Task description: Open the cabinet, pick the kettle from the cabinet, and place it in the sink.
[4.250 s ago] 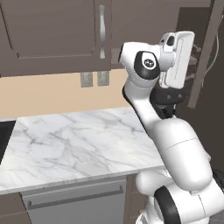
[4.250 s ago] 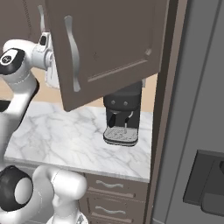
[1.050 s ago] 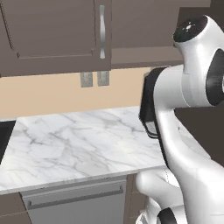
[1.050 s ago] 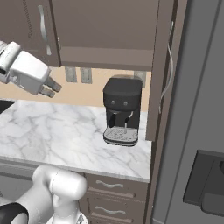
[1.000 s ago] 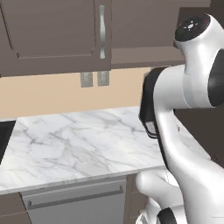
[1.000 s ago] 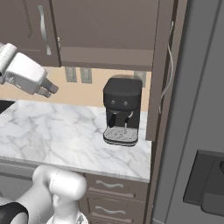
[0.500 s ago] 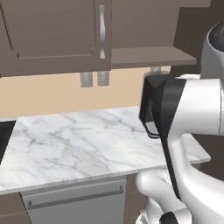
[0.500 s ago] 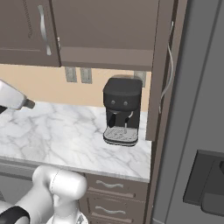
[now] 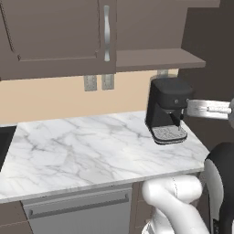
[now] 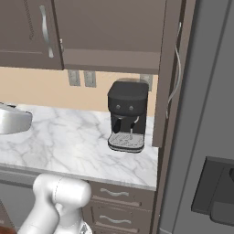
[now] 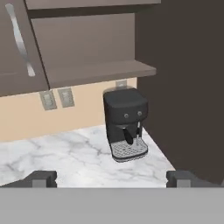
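Observation:
The cabinet (image 11: 87, 48) is dark brown. Its left door (image 9: 55, 36) is closed, with a curved silver handle (image 9: 106, 32). The right door (image 10: 170, 77) is swung fully out, baring a brown shelf (image 11: 100, 72) with nothing visible on it. The kettle is out of view. A black sliver (image 9: 3, 146) at the counter's far left may be the sink; I cannot tell. My gripper (image 11: 111, 178) is open and holds nothing. It hangs back from the cabinet, above the counter's front, facing the open shelf. Both dark fingertips (image 11: 41, 177) are spread wide.
A black coffee machine (image 9: 167, 109) stands on the marble counter (image 9: 82, 151) under the open shelf, against a tall dark panel (image 11: 183, 78). Two wall outlets (image 9: 96, 82) sit on the beige backsplash. A grey front with a bar handle (image 9: 77, 210) lies below the counter.
The cabinet's right door, pushed from its inner side 4.2 s ago, now stands wide open. Over the last second my arm dropped and drew back, uncovering the coffee machine in the left base view. The gripper stayed open.

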